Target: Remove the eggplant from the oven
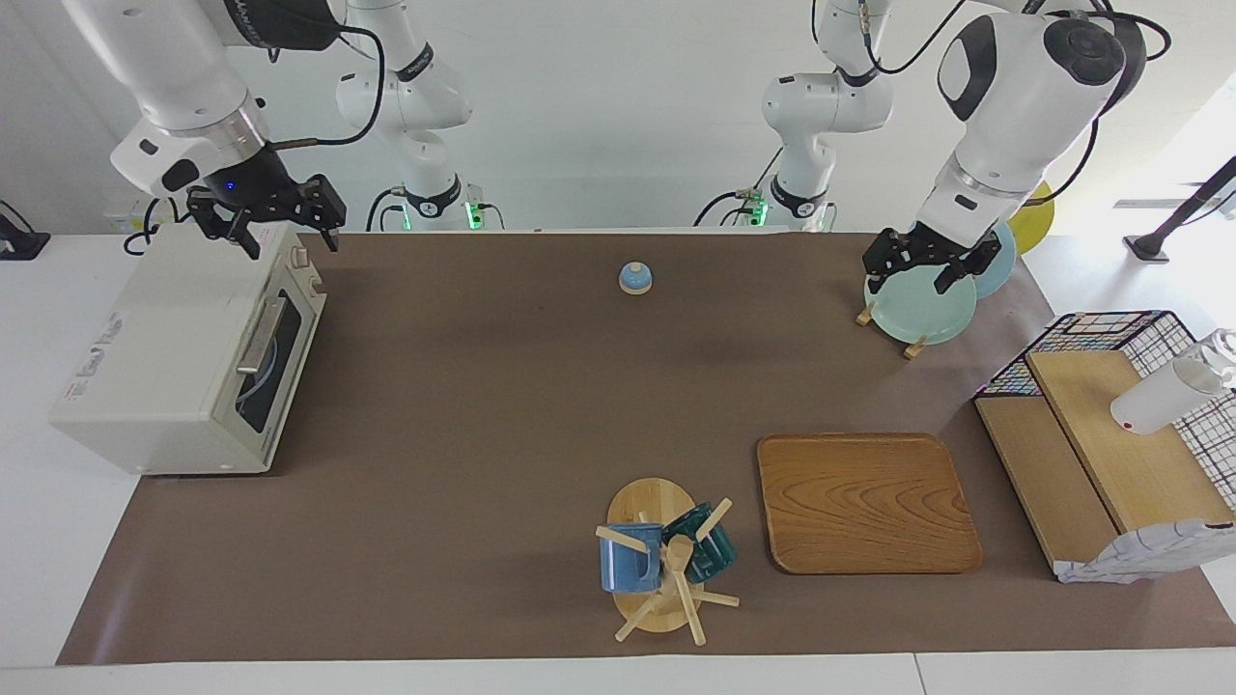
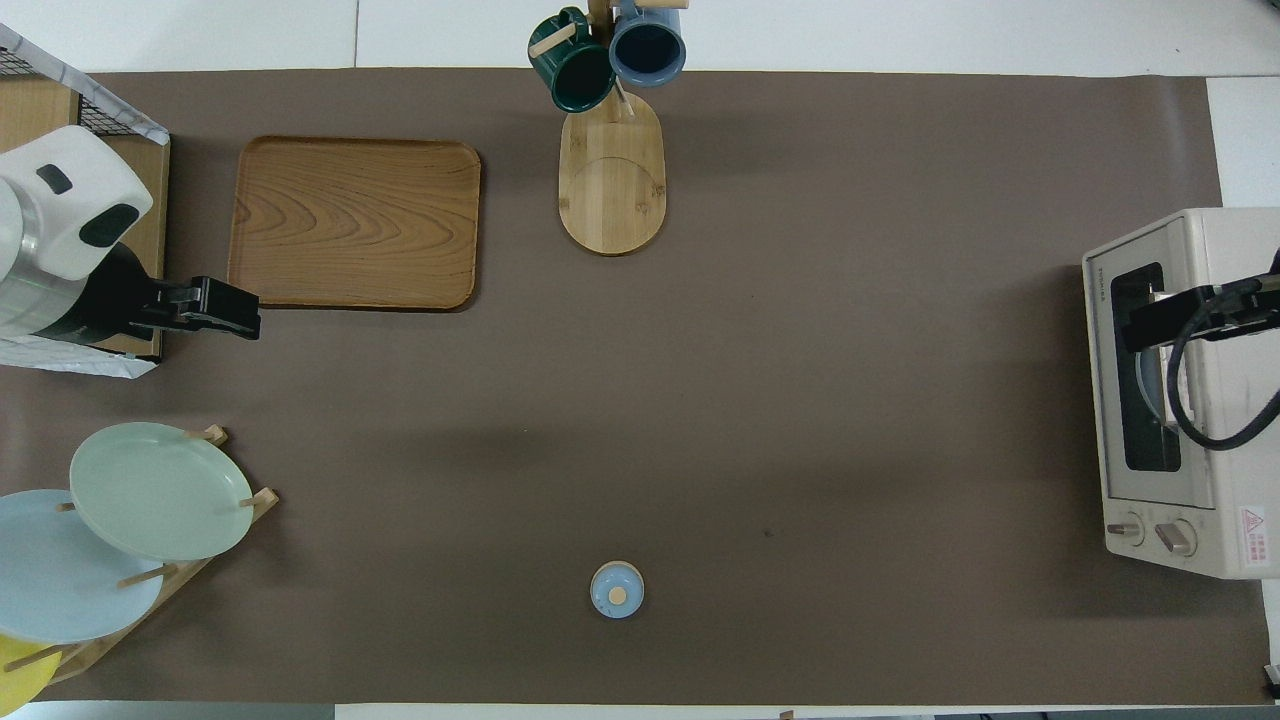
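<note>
Cream oven [image 2: 1190, 395], door shut, label unreadable; right hand [image 1: 268, 220] & left hand [image 1: 932, 267] both spread.

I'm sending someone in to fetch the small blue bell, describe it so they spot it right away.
Start at the brown mat covering the table. On its bare middle stretch near the robots' edge sits the small blue bell, alone. It is a low round dome with a tan button on top, unlike the mugs hanging on the wooden stand.

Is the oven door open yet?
No. The toaster oven has its glass door shut flat against the front, handle up.
</note>
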Available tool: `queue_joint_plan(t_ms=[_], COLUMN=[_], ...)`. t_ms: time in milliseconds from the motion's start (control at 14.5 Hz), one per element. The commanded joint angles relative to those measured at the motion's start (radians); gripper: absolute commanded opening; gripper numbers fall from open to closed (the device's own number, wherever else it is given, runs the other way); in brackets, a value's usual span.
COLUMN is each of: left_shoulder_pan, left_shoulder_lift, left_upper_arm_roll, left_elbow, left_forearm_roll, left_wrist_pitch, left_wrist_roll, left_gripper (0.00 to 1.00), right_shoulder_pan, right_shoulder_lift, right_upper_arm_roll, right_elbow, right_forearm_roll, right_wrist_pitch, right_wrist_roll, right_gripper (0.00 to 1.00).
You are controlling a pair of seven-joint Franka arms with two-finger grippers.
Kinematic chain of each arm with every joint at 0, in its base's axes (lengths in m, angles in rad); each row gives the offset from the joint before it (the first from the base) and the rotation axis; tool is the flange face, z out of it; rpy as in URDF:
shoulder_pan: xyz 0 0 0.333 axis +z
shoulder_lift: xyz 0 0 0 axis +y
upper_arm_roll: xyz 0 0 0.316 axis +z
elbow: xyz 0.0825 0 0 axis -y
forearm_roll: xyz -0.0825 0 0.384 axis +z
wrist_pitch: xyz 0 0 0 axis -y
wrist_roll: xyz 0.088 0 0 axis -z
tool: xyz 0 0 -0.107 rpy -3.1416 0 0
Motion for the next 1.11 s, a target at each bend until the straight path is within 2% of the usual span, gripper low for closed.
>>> queue_joint_plan(t_ms=[0, 484, 553, 622, 691, 829, 1037], left_shoulder_pan=[0.013, 0.013, 0.013, 0.013, 0.013, 0.013, 0.013], left_shoulder_lift=[-0.019, -0.019, -0.019, -0.019, -0.019, -0.019, -0.019], left_upper_arm_roll=[-0.01, -0.01, -0.01, -0.01, -0.01, -0.01, -0.01], left_elbow=[-0.014, -0.016, -0.016, -0.016, -0.016, -0.016, -0.014], left_forearm_roll=[0.019, 0.019, 0.019, 0.019, 0.019, 0.019, 0.019], left_wrist_pitch=[0.003, 0.003, 0.003, 0.005, 0.003, 0.003, 0.003], left_wrist_roll=[0.003, 0.003, 0.003, 0.001, 0.003, 0.003, 0.004], left_gripper=[1.0, 1.0, 1.0, 1.0, 1.0, 1.0, 1.0], right_shoulder_pan=[-0.007, -0.015, -0.013, -0.01, -0.021, -0.047, -0.053], right_shoulder_lift=[-0.013, -0.014, -0.021, -0.03, -0.053, -0.106, -0.125], right_upper_arm_roll=[0.002, 0.002, 0.001, -0.001, -0.001, -0.01, -0.011], right_elbow=[-0.012, -0.023, -0.037, -0.06, -0.112, -0.245, -0.377], right_forearm_roll=[0.024, 0.027, 0.027, 0.025, 0.025, 0.022, -0.068], right_wrist_pitch=[0.012, 0.014, 0.029, 0.054, 0.078, 0.197, 0.343], right_wrist_roll=[0.015, -0.019, -0.043, -0.04, -0.048, -0.065, -0.002], right_gripper=[1.0, 1.0, 0.69, 0.25, 0.0, 0.0, 0.0])
